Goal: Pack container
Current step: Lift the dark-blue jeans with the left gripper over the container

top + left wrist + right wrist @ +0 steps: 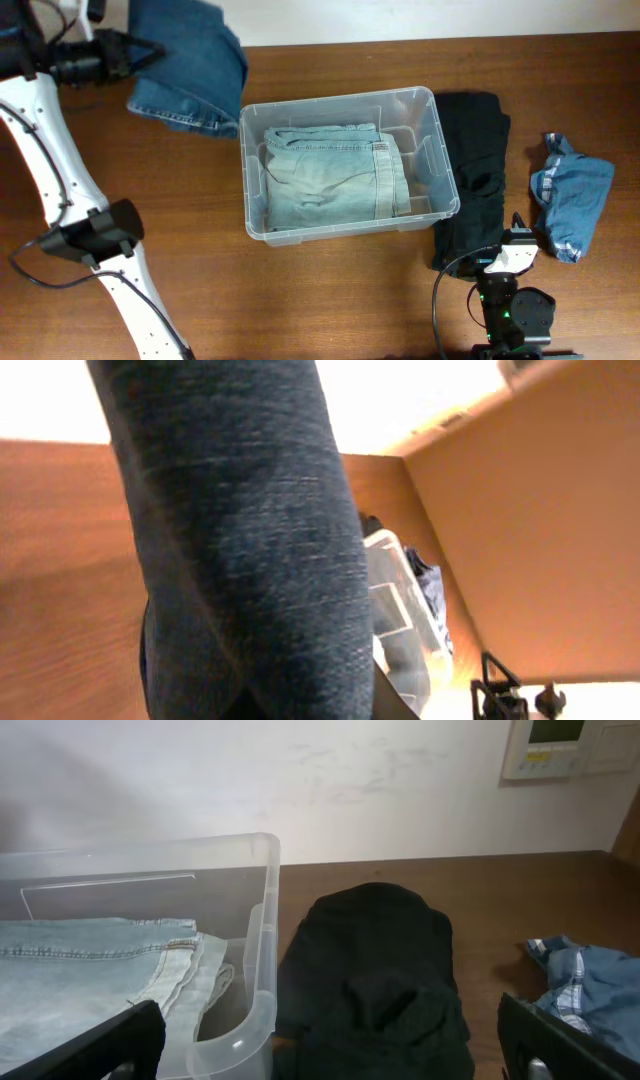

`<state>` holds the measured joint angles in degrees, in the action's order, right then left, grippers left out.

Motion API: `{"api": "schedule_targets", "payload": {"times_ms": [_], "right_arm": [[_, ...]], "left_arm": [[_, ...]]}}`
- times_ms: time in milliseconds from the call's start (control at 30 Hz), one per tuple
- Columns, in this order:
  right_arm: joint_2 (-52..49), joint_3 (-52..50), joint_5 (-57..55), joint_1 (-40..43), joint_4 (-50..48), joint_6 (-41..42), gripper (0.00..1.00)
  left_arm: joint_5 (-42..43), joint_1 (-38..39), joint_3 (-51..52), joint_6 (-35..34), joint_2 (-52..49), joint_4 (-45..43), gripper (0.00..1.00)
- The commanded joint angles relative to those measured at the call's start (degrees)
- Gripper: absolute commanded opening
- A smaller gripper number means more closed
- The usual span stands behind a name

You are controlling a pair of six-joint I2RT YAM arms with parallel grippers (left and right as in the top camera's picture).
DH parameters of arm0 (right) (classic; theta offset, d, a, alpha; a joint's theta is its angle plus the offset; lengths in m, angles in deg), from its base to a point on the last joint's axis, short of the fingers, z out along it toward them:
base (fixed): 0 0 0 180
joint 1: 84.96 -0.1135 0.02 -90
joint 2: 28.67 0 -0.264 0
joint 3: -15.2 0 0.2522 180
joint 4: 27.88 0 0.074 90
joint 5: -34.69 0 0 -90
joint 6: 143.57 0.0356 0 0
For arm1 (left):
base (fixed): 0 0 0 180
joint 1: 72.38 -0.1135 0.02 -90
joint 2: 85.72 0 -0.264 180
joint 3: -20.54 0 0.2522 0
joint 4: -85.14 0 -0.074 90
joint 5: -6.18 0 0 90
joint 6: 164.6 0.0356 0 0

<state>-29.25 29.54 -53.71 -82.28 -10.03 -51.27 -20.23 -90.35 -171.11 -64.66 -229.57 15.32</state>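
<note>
Dark denim [250, 540] hangs near container [340, 165], black garment [470, 180] beside it.

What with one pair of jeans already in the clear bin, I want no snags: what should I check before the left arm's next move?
1. Left fingers gripping the dark blue denim jeans: ok, the denim hangs from them.
2. Dark jeans fully lifted off the brown wooden table: cannot tell.
3. Clear plastic rectangular container upright, with no lid on it: ok.
4. Room above the folded light-blue jeans inside it: ok, they lie below the rim.
5. Right fingers open and outside the container: ok.
6. Black folded garment outside the container, beside its wall: ok.
</note>
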Motion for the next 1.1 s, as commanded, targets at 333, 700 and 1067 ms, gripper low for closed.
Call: {"api": "schedule_targets", "payload": {"times_ms": [333, 700, 1067], "right_arm": [[0.4, -0.3, 0.3, 0.0, 0.2, -0.4, 0.98], [0.4, -0.3, 0.3, 0.0, 0.2, -0.4, 0.98], [0.4, -0.3, 0.3, 0.0, 0.2, -0.4, 0.98]], "left_arm": [[-20.1, 33.8, -1.7, -14.7, 18.6, -3.0, 0.01], [-36.5, 46.8, -1.7, -36.7, 6.8, -10.3, 0.00], [-44.0, 54.9, -1.5, -44.3, -2.5, -7.8, 0.01]]}}
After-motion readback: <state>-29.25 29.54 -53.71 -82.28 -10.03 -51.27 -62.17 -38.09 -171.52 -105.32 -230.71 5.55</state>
